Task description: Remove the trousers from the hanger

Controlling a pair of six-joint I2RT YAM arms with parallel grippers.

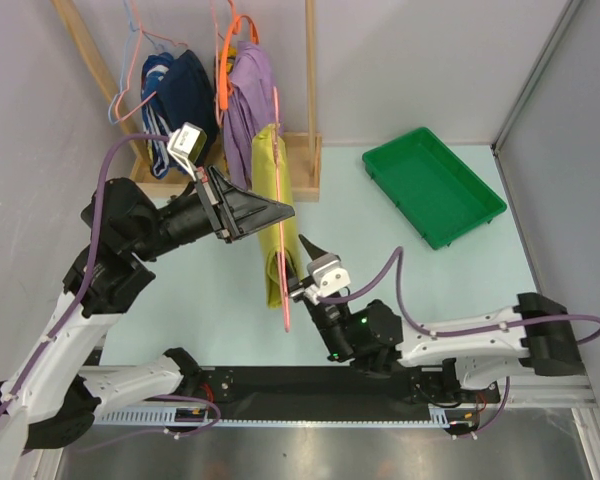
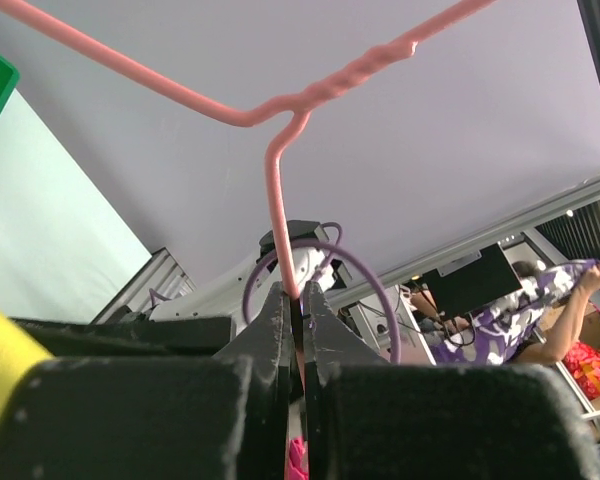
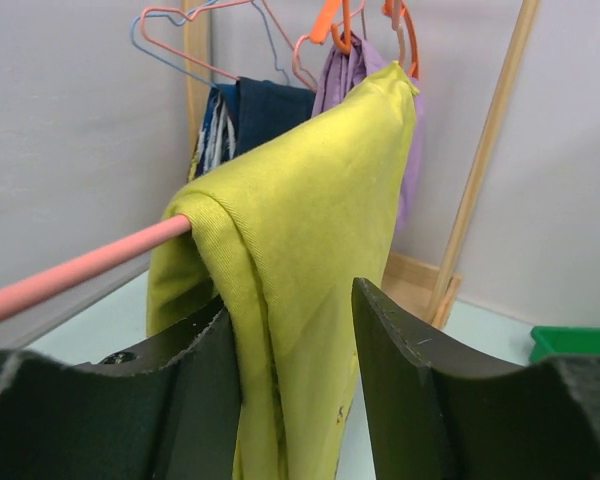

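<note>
The mustard-yellow trousers (image 1: 267, 205) hang folded over the bar of the pale-pink wire hanger (image 1: 284, 270), held in the air above the table. My left gripper (image 1: 286, 211) is shut on the hanger's shoulder; the left wrist view shows the pink wire (image 2: 278, 190) running down between the closed jaws of the left gripper (image 2: 300, 305). My right gripper (image 1: 306, 254) is open. In the right wrist view the right gripper (image 3: 292, 335) has one jaw on each side of one hanging layer of the trousers (image 3: 320, 200), just below the pink bar (image 3: 80, 265).
A wooden rack (image 1: 308, 160) at the back holds a lilac garment (image 1: 246, 90) on an orange hanger (image 1: 227, 60), navy garments (image 1: 185, 90) and a light-blue wire hanger (image 1: 130, 95). A green tray (image 1: 435, 186) lies at the back right.
</note>
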